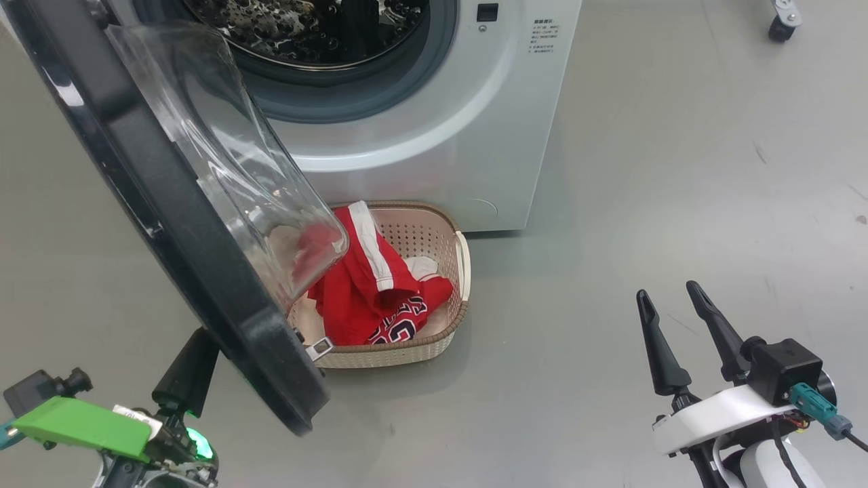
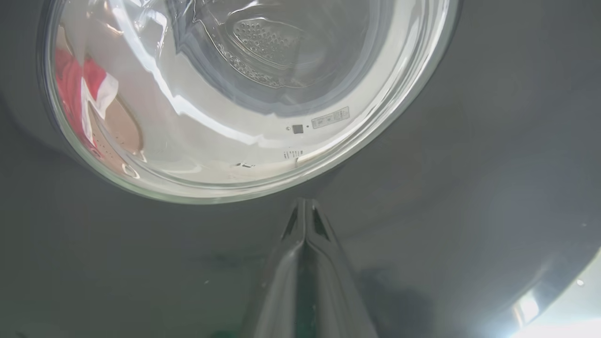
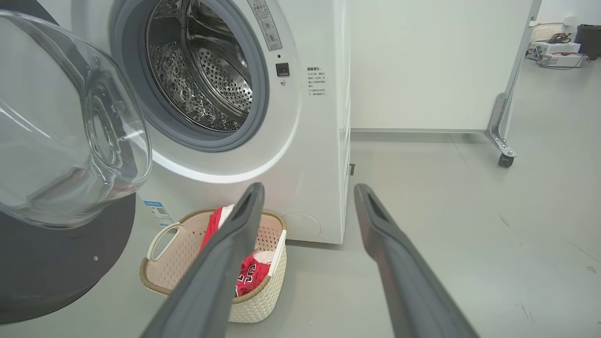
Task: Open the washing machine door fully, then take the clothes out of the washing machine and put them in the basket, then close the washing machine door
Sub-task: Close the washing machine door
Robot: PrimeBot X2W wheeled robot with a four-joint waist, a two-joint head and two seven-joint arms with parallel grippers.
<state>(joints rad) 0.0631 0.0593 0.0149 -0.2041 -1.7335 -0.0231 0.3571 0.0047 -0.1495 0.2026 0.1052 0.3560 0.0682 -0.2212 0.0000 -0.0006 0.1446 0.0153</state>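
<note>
The washing machine [image 1: 420, 135] is a white, smooth-panelled front loader standing on a grey floor [image 1: 644, 169]. Its round opening is lined by a grey rubber seal [image 3: 263, 94]. Behind the seal sits a perforated steel drum [image 3: 206, 80]. A small blue label [image 3: 157, 212] is fixed at the lower front corner of the washing machine.

The door [image 1: 169, 224] stands swung out from the front of the washing machine, on its left side. It has a wide glossy black rim and a bulging clear glass bowl [image 1: 224, 156] that faces the opening.

The basket [image 1: 463, 271] rests on the floor directly in front of the washing machine, below the opening. It is cream perforated plastic, rectangular with rounded corners, and has a brown woven rim. The clothes [image 1: 359, 291] lie inside it: crumpled red fabric with a white stripe and partly visible lettering.

The left tool [image 2: 304, 206] is in front of the washing machine, on the outer side of the door. Its two dark fingers are pressed together, with their tips at the black rim just below the glass. Contact with the rim is probable but cannot be confirmed.

The right tool [image 1: 666, 290] is in front of the washing machine and off to its right, well apart from the basket. Its long tapered fingers are spread apart and hold nothing.
</note>
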